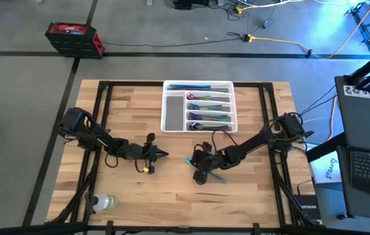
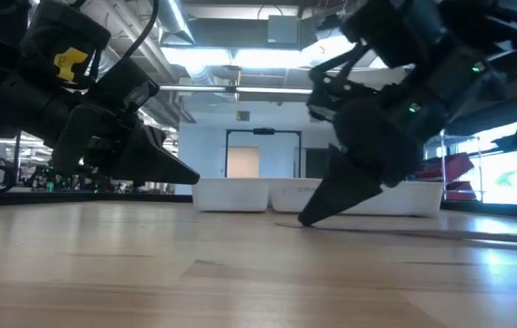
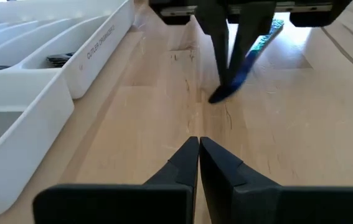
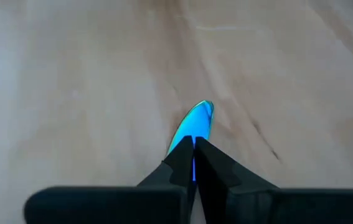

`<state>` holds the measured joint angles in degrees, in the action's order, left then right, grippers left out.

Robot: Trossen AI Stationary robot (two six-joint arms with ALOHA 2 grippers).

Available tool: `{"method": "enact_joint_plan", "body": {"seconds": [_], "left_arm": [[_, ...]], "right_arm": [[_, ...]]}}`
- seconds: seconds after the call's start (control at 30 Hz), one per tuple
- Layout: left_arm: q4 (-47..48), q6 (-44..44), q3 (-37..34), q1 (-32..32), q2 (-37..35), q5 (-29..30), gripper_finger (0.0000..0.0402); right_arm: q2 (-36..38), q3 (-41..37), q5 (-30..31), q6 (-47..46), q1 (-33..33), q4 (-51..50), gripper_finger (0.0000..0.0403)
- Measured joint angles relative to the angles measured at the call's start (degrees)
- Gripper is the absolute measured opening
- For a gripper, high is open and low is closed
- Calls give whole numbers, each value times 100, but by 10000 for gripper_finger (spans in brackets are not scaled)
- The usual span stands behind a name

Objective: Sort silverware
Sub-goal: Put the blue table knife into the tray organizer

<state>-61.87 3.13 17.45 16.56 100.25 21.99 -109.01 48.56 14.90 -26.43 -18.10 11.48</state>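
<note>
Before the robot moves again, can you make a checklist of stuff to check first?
1. Right pincer shut on the blue utensil: ok.
2. Utensil lifted off the wooden table: ok, its tip is just above the wood.
3. Which kind of utensil it is: cannot tell.
4. Left pincer shut, holding nothing, waiting left of the right one: ok.
5. White tray in place behind both arms, already holding silverware: ok.
</note>
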Motion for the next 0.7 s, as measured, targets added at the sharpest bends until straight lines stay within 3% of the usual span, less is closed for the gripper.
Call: {"method": "enact_joint_plan", "body": {"seconds": [0.1,0.27,0.33,0.53,0.7], "left_arm": [[-9,-8,0,0,0,-57,0],[-36,-181,164,-4,0,-863,0],[29,-324,354,8,0,-1172,0],[791,-973,1122,57,1,-1292,0],[1203,-1088,1712,-18,322,-1424,0]], "right_arm": [[-11,196,-1066,251,232,-70,0],[203,702,-893,740,116,-538,0],[467,919,-495,1035,-56,-700,0],[1279,823,1872,1033,-895,-1703,0],[1786,-189,2174,-211,-1566,-1646,1]]}}
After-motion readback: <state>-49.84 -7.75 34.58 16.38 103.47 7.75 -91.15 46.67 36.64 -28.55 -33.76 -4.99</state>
